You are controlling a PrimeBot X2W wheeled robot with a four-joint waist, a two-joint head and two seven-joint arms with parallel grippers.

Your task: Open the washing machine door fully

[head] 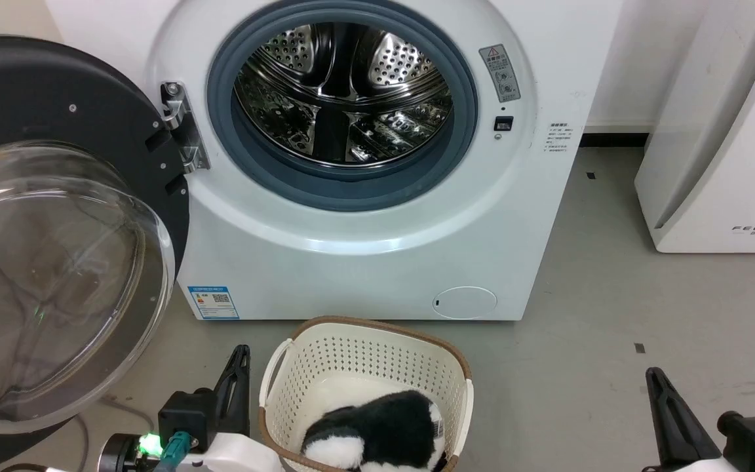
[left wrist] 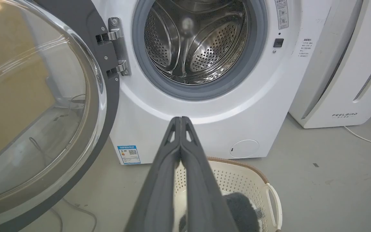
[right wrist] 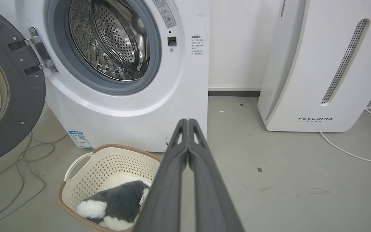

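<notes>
Door: the washing machine door (head: 66, 249) stands swung wide open on its hinge (head: 181, 128) at the left of the washing machine (head: 364, 262). Its matte black back and bulging glass bowl face the robot.
Door and left gripper: the left gripper (left wrist: 180, 120) is low and to the right of the door's lower edge, near it but apart. Its tips point at the white front below the opening.
Left gripper state: fingers pressed together, holding nothing.
Right gripper state: the right gripper (right wrist: 188, 121) is also closed on nothing, well apart from the door, over bare floor.
Machine: the grey rubber ring (head: 351, 190) and steel drum (head: 341, 92) are exposed; a blue label (head: 213, 302) sits at the bottom left corner.
Head view: a cream basket (head: 299, 367) stands just before the machine, with a black-and-white plush toy (head: 377, 429) in it.
Right wrist view: dark cables (right wrist: 27, 154) lie on the floor under the door; the FEELBIRD appliance (right wrist: 314, 80) shows its slotted grille, with a white cord (right wrist: 349, 153) beside it.
</notes>
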